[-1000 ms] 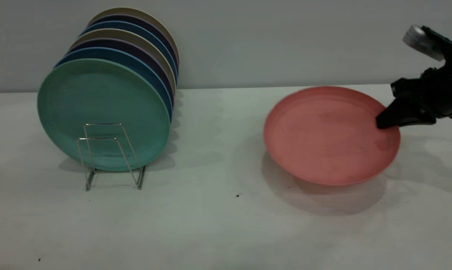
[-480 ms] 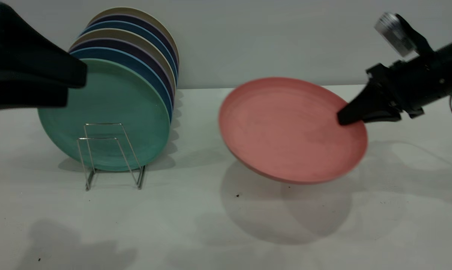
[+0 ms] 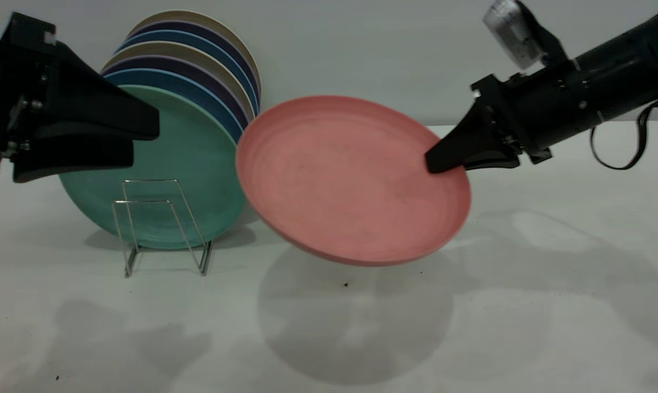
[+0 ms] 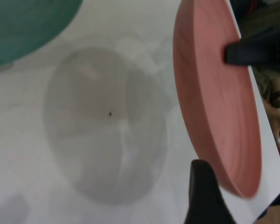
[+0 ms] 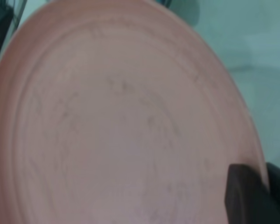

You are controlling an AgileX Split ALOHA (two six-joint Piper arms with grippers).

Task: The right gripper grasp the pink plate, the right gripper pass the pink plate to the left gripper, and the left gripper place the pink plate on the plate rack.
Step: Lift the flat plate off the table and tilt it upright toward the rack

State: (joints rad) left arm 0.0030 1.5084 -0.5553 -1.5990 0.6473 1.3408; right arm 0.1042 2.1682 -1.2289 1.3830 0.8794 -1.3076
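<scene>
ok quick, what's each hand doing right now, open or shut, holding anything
Right hand: shut on the right rim of the pink plate, holding it tilted above the table.
Left hand: open, holding nothing, in front of the racked plates.

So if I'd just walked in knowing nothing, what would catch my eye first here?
Probably the pink plate, tilted in mid-air above the table's middle, pinched at its edge by the right gripper reaching in from the right. Next, the row of upright coloured plates at the left in the plate rack, a green plate in front. The left gripper hangs open beside them.
</scene>
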